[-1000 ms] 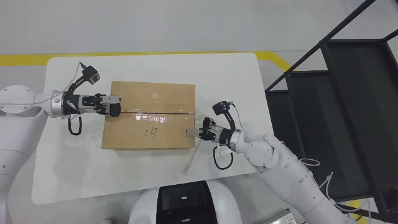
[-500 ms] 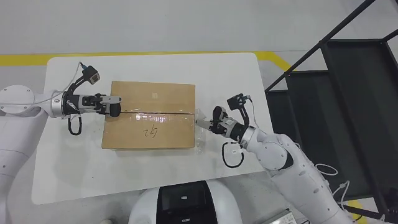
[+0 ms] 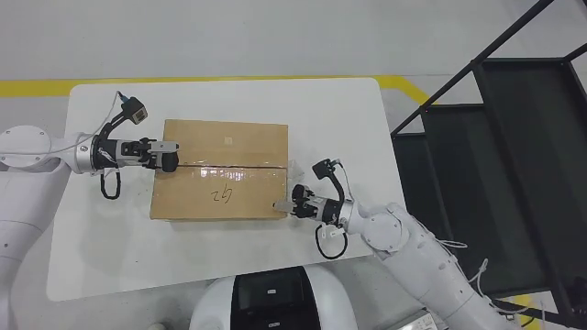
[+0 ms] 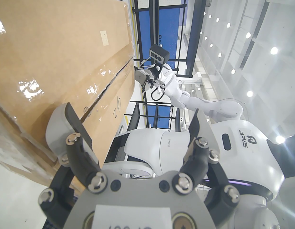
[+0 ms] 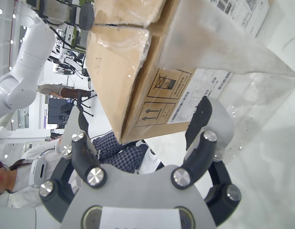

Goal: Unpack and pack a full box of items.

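Since its flaps lie shut, the box (image 3: 220, 170), central on the table (image 3: 339, 119), hides its contents; the left gripper (image 3: 165, 158), jaws spread, is at its left end, the right gripper (image 3: 282, 204), likewise spread, at its near right corner.

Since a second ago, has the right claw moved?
Yes. The right claw has shifted toward the robot, to the near right corner of the brown cardboard box.

Flaps shut, the box (image 3: 220, 170) hides its contents; both wrist views crop it at the edge. clear film (image 5: 209, 44) by its end blurry, label (image 5: 202, 89) print too small.
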Available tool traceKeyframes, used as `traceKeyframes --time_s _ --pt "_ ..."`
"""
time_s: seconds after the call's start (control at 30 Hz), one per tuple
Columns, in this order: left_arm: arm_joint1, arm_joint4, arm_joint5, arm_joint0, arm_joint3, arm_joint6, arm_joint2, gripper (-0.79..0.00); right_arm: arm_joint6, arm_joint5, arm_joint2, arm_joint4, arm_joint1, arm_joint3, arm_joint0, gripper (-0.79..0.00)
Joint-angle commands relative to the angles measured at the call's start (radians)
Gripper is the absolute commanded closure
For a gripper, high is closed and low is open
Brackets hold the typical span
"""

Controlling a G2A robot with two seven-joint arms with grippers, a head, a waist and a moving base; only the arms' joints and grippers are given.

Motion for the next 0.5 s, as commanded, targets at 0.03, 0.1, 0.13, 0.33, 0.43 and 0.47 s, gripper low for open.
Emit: traceKeyframes --time_s 0.03,0.1,0.13,0.33,0.43,0.47 --pt "0.000 0.000 0.000 0.000 0.000 0.000 0.000 -0.785 -0.012 -0.025 -0.037 0.026 -0.015 0.066 0.055 -0.785" --pt "0.000 0.000 0.000 0.000 0.000 0.000 0.000 -0.785 -0.038 -0.051 -0.055 0.035 -0.025 0.104 0.091 -0.785" --pt "0.000 0.000 0.000 0.000 0.000 0.000 0.000 -0.785 -0.056 -0.066 -0.062 0.036 -0.030 0.124 0.105 -0.785" --pt "0.000 0.000 0.000 0.000 0.000 0.000 0.000 -0.785 -0.181 -0.185 -0.085 0.056 -0.053 0.218 0.162 -0.785" --pt "0.000 0.000 0.000 0.000 0.000 0.000 0.000 -0.785 -0.249 -0.259 -0.085 0.070 -0.061 0.248 0.165 -0.785" --pt "0.000 0.000 0.000 0.000 0.000 0.000 0.000 -0.785 -0.275 -0.283 -0.083 0.072 -0.063 0.255 0.162 -0.785"
